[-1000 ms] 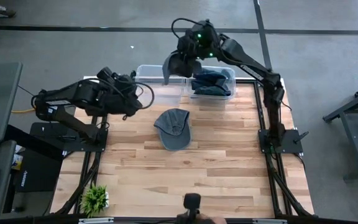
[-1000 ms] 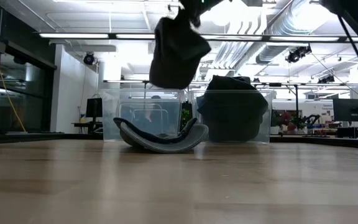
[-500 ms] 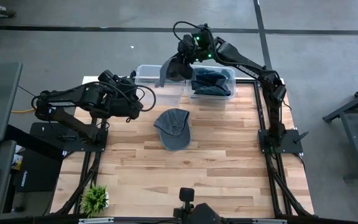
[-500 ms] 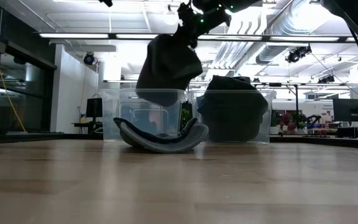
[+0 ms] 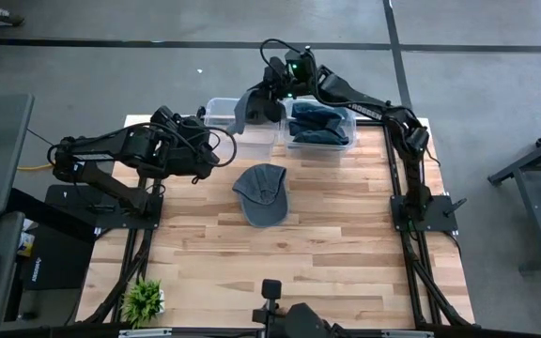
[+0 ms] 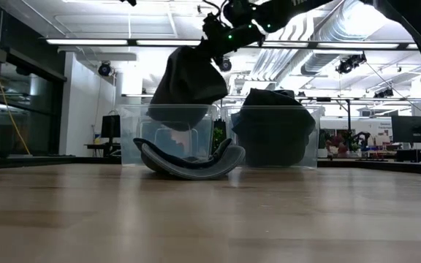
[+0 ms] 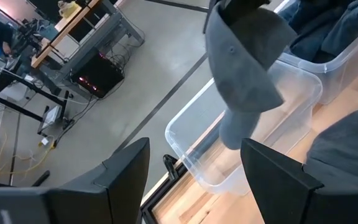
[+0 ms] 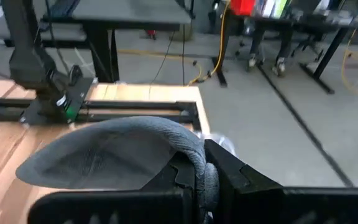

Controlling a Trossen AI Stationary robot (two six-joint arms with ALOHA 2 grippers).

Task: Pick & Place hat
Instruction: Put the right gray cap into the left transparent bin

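My right gripper (image 5: 272, 86) reaches over the far edge of the table and is shut on a dark grey hat (image 5: 250, 109), which hangs partly in the clear left bin (image 5: 238, 131). The low view shows the hat (image 6: 188, 79) hanging partly in that bin (image 6: 141, 135). A second grey cap (image 5: 263, 193) lies crown-down on the table in front of the bins. The right bin (image 5: 321, 127) holds dark blue hats. My left gripper (image 7: 194, 171) is open and waits at the table's left side, by the left bin. My right gripper pinches the hat's rolled edge (image 8: 199, 163) between its two fingers (image 8: 241, 180). The arm comes from the table's right, slanting down. The hat is lifted clear and hangs below the fingers, its lower end (image 6: 174, 117) below the left bin's rim.
The two clear bins stand side by side along the table's far edge. A small green plant (image 5: 143, 299) sits at the near left corner. The wooden table (image 5: 346, 253) is open in its near half. Desks and cables show in the room beyond.
My right gripper has carried the hat toward the table's left, from between the bins to above the left bin, and a little lower. The hat has swung out to the left under the fingers. The cap on the table has not moved.
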